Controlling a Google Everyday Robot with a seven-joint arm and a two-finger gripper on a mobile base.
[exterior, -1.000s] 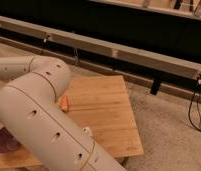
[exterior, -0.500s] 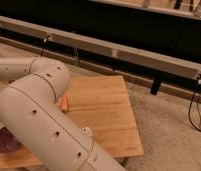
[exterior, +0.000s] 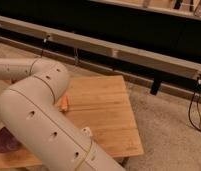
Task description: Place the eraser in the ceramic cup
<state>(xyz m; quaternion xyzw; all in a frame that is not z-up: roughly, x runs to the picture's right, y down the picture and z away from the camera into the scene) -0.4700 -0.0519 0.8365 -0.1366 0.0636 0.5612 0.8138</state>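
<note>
My white arm (exterior: 39,115) fills the left and lower part of the camera view, bending from the bottom centre up to an elbow and off the left edge. My gripper is out of view, past the left edge or behind the arm. The eraser and the ceramic cup are both hidden or out of view. The wooden table (exterior: 106,107) lies under the arm.
A dark purple bowl (exterior: 5,141) shows at the table's lower left, partly behind the arm. A small orange object (exterior: 64,102) lies beside the elbow, and a small whitish piece (exterior: 86,132) lies beside the forearm. A long rail (exterior: 119,50) and cables (exterior: 196,107) lie beyond the table.
The arm's elbow has sunk very slightly; nothing else has visibly moved.
</note>
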